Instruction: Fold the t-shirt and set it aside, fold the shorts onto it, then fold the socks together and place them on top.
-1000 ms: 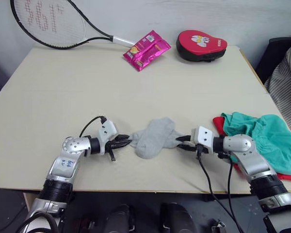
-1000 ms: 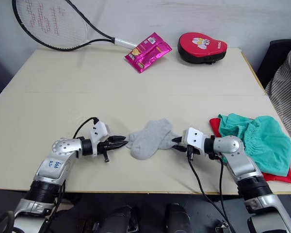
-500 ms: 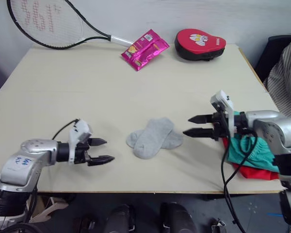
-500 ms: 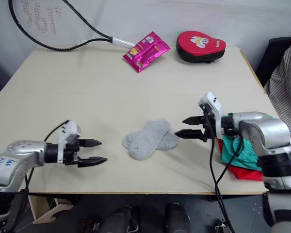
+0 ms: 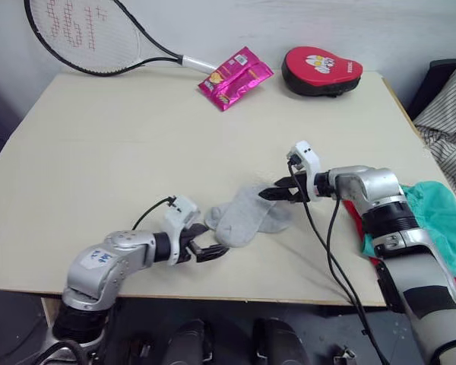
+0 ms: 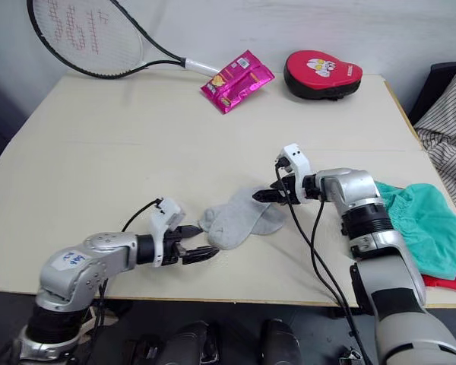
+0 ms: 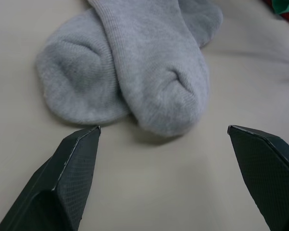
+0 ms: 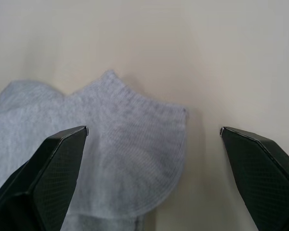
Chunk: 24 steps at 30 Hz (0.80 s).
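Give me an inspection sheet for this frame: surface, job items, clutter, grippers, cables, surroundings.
Surface: beige table, flat, no spills seen.
Job's things: socks overlapping near the front edge; shorts bunched on the t-shirt at the robot's right.
Clutter: tennis racket, pink snack packet and red padded mitt along the far edge.
Grippers: left gripper open at the socks' near end; right gripper open at their far end; neither grips yet.
Cables: black cables hang off the right arm; a black loop at the left wrist.
Surroundings: striped cloth beyond the table's right edge.
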Each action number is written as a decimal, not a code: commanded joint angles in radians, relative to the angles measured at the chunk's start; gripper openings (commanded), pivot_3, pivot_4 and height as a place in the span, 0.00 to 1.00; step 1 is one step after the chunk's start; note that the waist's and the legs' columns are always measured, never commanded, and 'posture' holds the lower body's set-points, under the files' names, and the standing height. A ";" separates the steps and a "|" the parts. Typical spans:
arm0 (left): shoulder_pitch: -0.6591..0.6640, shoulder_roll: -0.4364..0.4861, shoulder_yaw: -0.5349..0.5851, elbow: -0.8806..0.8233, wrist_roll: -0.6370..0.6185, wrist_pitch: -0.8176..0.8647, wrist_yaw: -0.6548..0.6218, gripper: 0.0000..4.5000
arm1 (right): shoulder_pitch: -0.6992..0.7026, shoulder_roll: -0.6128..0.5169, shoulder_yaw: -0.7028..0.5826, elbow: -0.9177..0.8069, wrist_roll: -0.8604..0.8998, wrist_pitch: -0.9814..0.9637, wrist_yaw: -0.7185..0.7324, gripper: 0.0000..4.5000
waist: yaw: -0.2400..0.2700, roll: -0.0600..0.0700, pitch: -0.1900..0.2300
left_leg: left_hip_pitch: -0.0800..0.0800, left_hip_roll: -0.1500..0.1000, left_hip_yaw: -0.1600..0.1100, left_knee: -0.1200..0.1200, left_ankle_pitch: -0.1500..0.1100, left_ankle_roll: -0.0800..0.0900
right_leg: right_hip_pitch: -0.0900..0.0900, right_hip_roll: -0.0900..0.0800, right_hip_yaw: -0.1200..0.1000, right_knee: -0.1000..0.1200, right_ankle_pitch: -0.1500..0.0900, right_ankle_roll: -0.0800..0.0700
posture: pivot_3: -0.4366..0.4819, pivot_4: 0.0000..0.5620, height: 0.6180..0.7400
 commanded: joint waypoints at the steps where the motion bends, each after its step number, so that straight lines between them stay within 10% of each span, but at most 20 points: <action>1: 0.007 -0.040 -0.075 -0.001 -0.008 0.093 0.054 0.86 | -0.031 0.032 -0.026 0.055 -0.030 -0.041 -0.030 0.96 | 0.000 0.000 0.000 | 0.000 0.000 0.000 0.000 0.000 0.000 | 0.000 0.000 0.000 0.000 0.000 0.000 | 0.48 0.27 1.00; 14: -0.015 0.020 -0.056 -0.006 -0.022 0.120 0.065 0.00 | 0.007 0.048 -0.049 0.024 -0.066 -0.079 -0.007 0.01 | -0.016 0.000 -0.001 | 0.000 0.001 0.000 -0.003 0.001 -0.002 | 0.000 0.003 0.000 0.001 0.000 0.000 | 0.48 0.27 1.00; 24: -0.059 0.149 0.042 -0.016 -0.150 0.068 -0.133 0.00 | -0.025 0.030 -0.296 -0.053 0.111 0.150 -0.042 0.00 | -0.017 0.000 0.000 | -0.002 0.002 0.000 -0.004 0.001 -0.002 | -0.002 0.003 0.000 0.001 0.000 -0.001 | 0.48 0.27 1.00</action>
